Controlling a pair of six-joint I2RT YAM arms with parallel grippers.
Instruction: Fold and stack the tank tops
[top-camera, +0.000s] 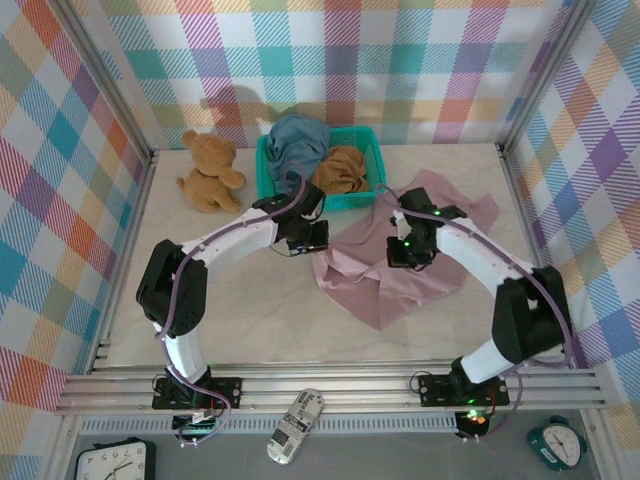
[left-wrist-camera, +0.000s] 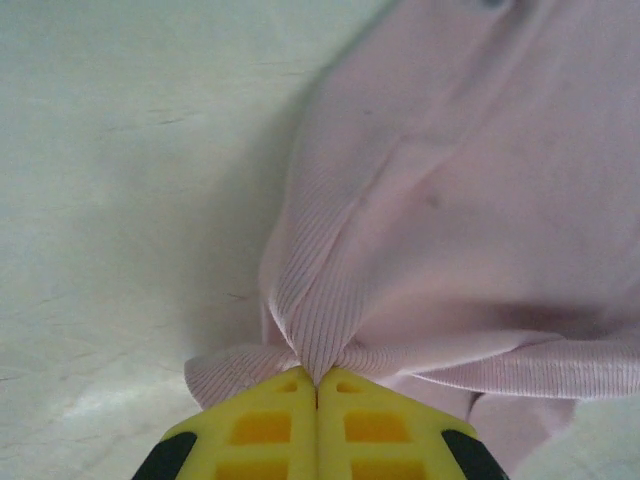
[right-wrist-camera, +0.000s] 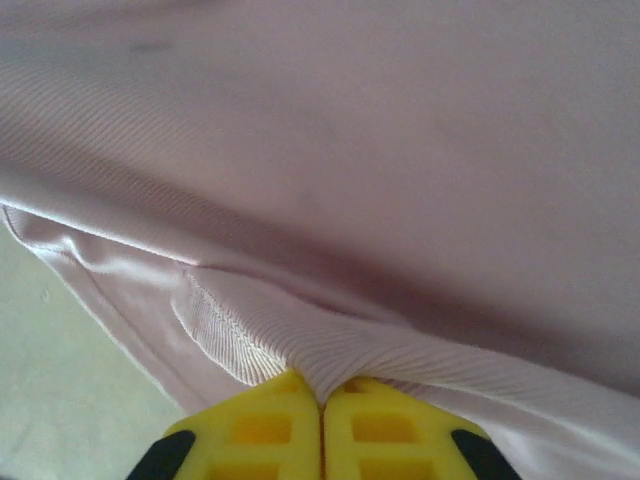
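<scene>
- Now, your left hand (left-wrist-camera: 318, 378) has its yellow fingers pressed together on a gathered fold of the dusty pink ribbed cloth tank top (left-wrist-camera: 450, 200). In the left wrist view the fabric fans up and to the right from that pinch.
- Your right hand (right-wrist-camera: 322, 385) is likewise clamped tight, with a stitched hem of the same pink top bunched between its tips.
- From above, you see the left hand at the top's left edge and the right hand over its upper middle. The two are well apart, with cloth running between them.
- The rest of the pink top lies rumpled on the pale marble-look table (top-camera: 250, 300), right of centre. One corner reaches toward the right wall and another points toward the arm bases.
- The slate blue cloth tank top (top-camera: 295, 140) is heaped in the left part of the teal plastic mesh basket (top-camera: 376, 160) at the back of the table.
- The ochre brown cloth tank top (top-camera: 342, 170) is crumpled beside it, in the right part of the same basket.
- A brown plush teddy bear (top-camera: 208, 170) sits on the table just left of the basket.
</scene>
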